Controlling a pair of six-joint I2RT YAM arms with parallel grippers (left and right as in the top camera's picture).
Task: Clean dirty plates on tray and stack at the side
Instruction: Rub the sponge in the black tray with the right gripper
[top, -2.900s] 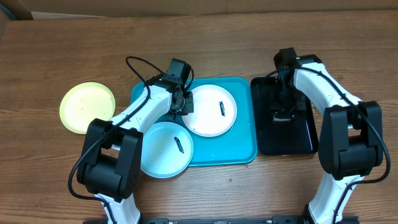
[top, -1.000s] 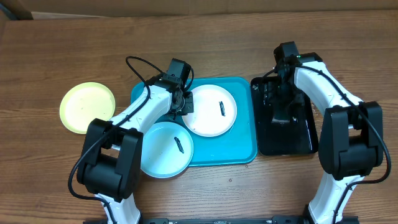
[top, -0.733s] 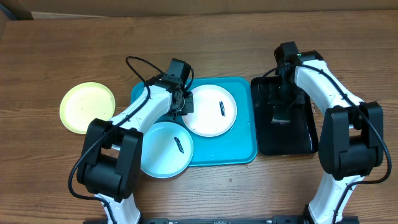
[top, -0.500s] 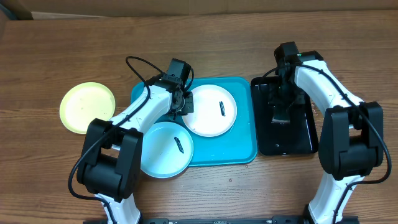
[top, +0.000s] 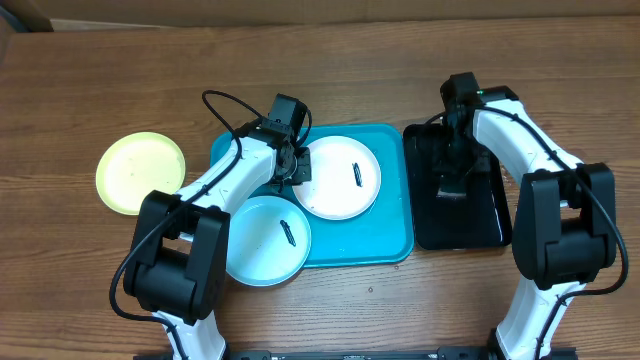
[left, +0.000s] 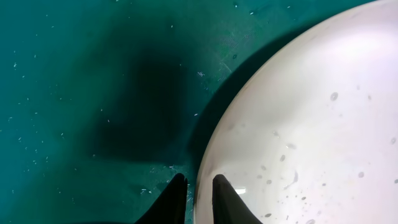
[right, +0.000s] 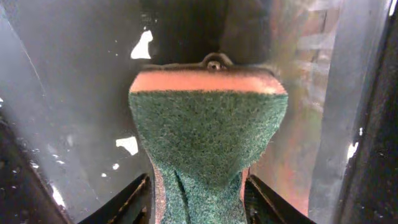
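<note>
yellow-green plate (top: 140, 172) on table (top: 400, 60), far L. L pincer (left: 199, 186) part open astride white plate (top: 340, 177) left rim, in tray (top: 390, 235); blue plate (top: 260, 245) overhangs tray's front-L corner. R pincer (right: 198, 199) squeezing sponge (right: 208, 130) over black tray (top: 480, 225).

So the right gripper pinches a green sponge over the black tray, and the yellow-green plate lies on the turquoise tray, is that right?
Not quite. The yellow-green plate lies on the bare table, left of the turquoise tray, as the overhead view shows. The right gripper does pinch the green sponge over the black tray.
</note>
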